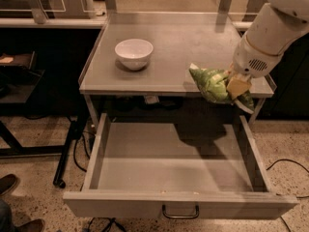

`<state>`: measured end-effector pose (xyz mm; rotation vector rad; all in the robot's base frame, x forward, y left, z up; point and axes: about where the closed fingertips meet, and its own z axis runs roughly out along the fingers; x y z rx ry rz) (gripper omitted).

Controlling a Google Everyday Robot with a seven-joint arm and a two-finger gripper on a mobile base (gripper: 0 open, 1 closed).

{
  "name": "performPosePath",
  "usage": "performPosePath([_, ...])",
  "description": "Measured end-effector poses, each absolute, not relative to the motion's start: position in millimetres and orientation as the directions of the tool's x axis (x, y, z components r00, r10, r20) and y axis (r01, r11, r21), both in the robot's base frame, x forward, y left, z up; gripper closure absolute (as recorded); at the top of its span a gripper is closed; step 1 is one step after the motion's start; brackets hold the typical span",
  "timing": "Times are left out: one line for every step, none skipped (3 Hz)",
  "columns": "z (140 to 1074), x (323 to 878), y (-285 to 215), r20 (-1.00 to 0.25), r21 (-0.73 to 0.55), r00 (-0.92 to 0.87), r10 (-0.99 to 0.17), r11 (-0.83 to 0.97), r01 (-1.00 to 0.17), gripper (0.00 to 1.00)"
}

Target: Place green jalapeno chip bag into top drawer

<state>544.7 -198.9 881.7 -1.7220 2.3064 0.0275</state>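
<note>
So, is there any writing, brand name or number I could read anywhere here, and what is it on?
Green jalapeno chip bag, held by the gripper at the table's front right edge, above the open top drawer: pale printing, too blurred to read.
White bowl, drawer front, tabletop: no text or signs visible.
Nothing here can be quoted.
</note>
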Motion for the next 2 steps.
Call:
performPosePath([854.8, 513.6, -188.0, -0.195, -0.056, -0.251, -0.948, 0.266, -0.962, 1.0])
performPosePath([849.4, 509.6, -187.0, -0.189, -0.043, -0.25, -0.95, 0.262, -0.964, 1.0])
